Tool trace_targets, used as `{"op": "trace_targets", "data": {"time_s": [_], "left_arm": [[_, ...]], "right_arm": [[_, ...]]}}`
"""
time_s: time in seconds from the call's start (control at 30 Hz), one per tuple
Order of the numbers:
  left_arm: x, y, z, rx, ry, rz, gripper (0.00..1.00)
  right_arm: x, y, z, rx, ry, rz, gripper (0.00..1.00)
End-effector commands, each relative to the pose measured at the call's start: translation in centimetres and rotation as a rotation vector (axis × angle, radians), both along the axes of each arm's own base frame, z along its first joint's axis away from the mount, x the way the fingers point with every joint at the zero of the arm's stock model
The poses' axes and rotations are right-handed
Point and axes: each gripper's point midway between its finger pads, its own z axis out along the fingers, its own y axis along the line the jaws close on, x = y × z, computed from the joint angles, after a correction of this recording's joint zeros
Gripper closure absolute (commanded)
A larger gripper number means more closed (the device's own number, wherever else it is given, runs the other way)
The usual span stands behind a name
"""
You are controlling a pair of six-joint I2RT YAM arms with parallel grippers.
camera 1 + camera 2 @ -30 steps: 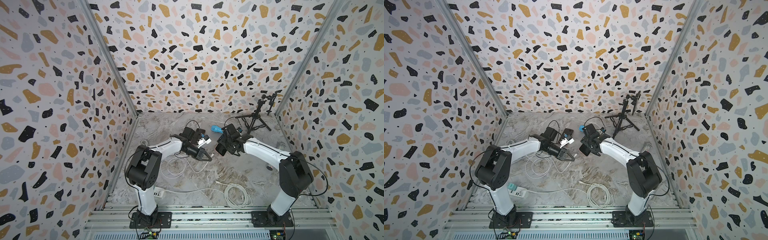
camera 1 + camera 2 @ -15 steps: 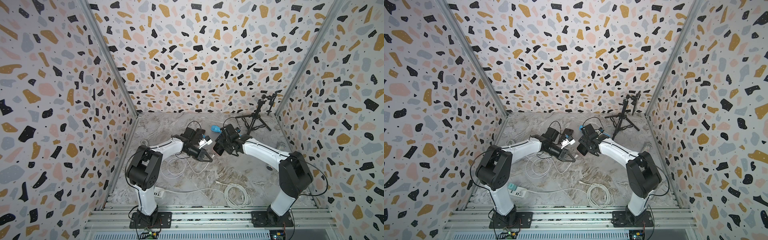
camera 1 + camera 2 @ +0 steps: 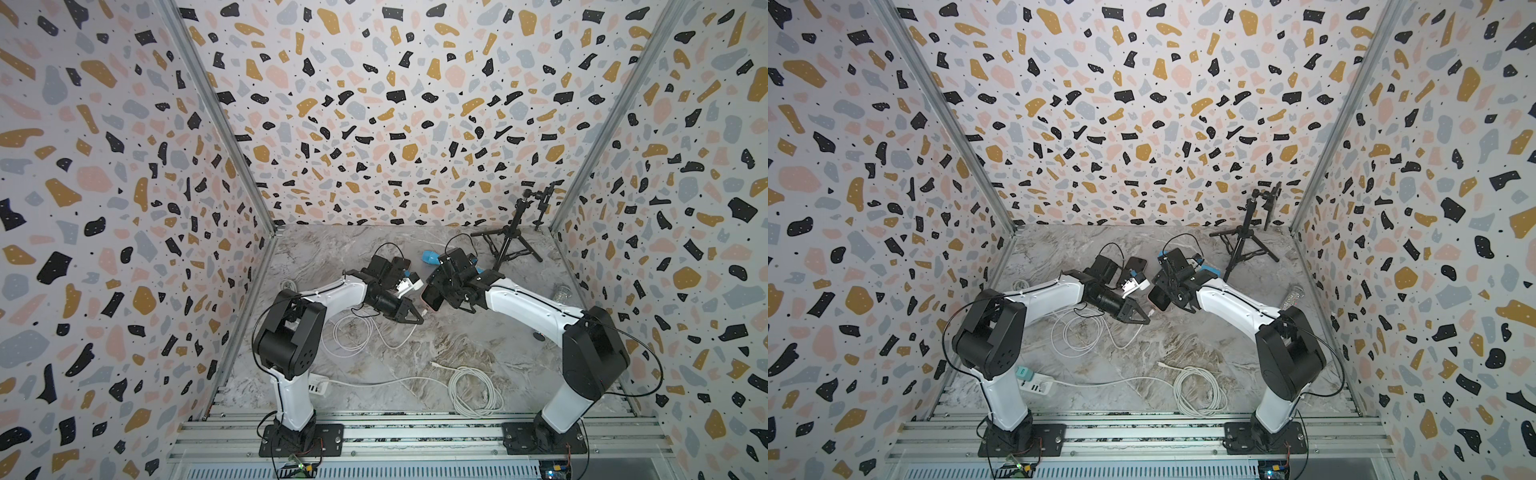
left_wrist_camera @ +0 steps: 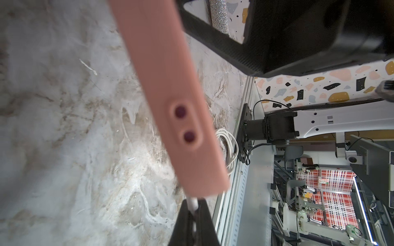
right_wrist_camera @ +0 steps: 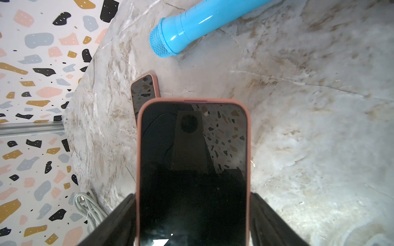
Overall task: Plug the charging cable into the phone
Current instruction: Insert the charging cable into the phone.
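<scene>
Both arms edged closer: right hand point(image 5: 193, 213) grips phone point(image 5: 193, 166), left hand point(image 4: 193, 209) pinches cable plug point(image 4: 192, 202).

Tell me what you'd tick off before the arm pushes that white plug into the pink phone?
1. Phone held firm: ok, the right tool clamps its two long sides.
2. Plug gripped: ok, the left tool is shut on its white end.
3. Plug at the phone's bottom edge: ok, it sits right at the pink case's end in the left wrist view.
4. Plug lined up with the port: cannot tell, the port itself is hidden.
5. Already seated: cannot tell, the joint is blurred.
6. Cable slack: ok, loose loops lie on the table under the left arm.
</scene>
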Motion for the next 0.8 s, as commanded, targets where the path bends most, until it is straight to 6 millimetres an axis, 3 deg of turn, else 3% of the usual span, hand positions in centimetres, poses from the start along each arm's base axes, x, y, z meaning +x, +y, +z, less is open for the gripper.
{"op": "trace_targets", "data": {"time_s": [0.0,0.77], "left_arm": [[0.6,-0.6,0.7,-0.024,-0.021,-0.006,1.0],[-0.1,-0.5,1.8,-0.064,-0.049,-0.033,1.0]], "right_arm": [[0.3,0.6,3.0,0.052,-0.07,0.0,0.31],[0.2,0.0,2.5,-0.011,-0.086,0.01,0.31]]}}
